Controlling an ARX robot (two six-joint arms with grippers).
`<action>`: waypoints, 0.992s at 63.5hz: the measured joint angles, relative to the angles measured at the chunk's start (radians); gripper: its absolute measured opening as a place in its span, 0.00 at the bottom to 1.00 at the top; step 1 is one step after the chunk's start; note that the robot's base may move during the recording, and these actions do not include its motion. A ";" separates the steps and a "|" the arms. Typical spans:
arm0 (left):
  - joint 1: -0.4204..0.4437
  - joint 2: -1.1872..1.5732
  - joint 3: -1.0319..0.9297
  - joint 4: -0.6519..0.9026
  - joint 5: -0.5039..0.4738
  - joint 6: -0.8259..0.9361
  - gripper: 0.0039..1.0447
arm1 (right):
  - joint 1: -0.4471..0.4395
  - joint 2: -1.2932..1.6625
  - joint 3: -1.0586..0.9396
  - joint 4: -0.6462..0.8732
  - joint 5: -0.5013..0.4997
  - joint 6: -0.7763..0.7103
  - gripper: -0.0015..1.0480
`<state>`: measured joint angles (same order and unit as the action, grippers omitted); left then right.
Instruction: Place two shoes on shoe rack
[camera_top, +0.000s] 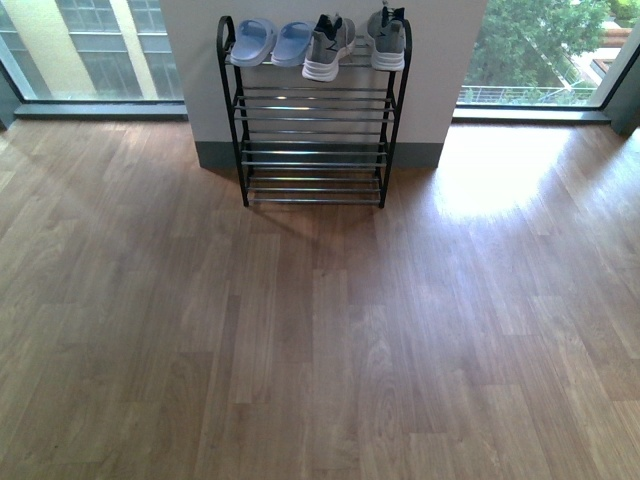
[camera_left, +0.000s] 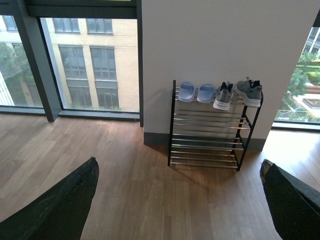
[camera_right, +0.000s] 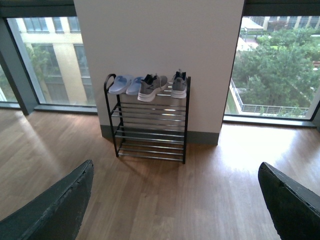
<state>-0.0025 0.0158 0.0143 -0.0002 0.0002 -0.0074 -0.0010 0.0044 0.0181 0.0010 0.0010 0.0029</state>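
Two grey sneakers (camera_top: 355, 42) and two blue slides (camera_top: 272, 43) are sitting side by side on the rack's (camera_top: 313, 110) top tier against the wall, while both grippers (camera_left: 180, 200) (camera_right: 175, 200) are hanging apart above the floor (camera_top: 320, 340).

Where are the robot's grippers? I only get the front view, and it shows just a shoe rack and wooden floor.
Observer: Each wrist camera shows its own. The left gripper has its dark fingers spread wide, with nothing between them.
Operator: And the other one?
Observer: The right gripper is open and empty too, facing the shoe rack from well back.
Operator: Anything above the rack? My picture cuts off there.
Observer: Only bare white wall.
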 joint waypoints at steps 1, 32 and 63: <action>0.000 0.000 0.000 0.000 0.000 0.000 0.91 | 0.000 0.000 0.000 0.000 0.000 0.000 0.91; 0.000 0.000 0.000 0.000 0.000 0.000 0.91 | 0.000 0.000 0.000 0.000 0.000 0.000 0.91; 0.000 0.000 0.000 0.000 0.000 0.000 0.91 | 0.000 0.000 0.000 -0.001 0.000 0.000 0.91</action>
<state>-0.0025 0.0158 0.0143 -0.0002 0.0002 -0.0071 -0.0010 0.0048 0.0185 0.0002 0.0006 0.0029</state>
